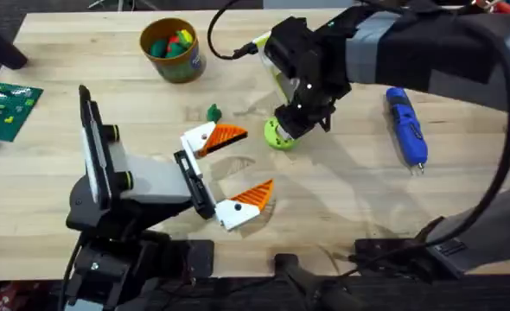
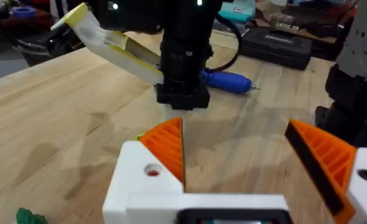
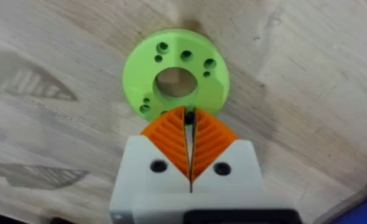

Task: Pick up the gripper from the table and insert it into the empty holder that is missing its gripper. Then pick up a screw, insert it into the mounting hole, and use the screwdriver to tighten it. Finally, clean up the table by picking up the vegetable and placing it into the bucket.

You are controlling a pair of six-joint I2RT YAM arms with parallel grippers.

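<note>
Pale wooden table (image 1: 341,207), and the lime-green disc (image 3: 175,79) lies flat near its middle. Right gripper (image 3: 189,121) hangs directly over the disc, orange pads pressed together on nothing, tips at the disc's rim. Left gripper (image 1: 238,166) sits just beside the disc, spread wide, holding nothing. The vegetable (image 1: 213,112) lies near the disc, the bucket (image 1: 172,49) beyond it. The screwdriver (image 1: 406,127) rests well apart on the disc's opposite side.

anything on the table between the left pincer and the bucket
Yes, in the overhead view the vegetable lies on the wood between the open left pincer and the bucket; the stretch is otherwise bare.
</note>
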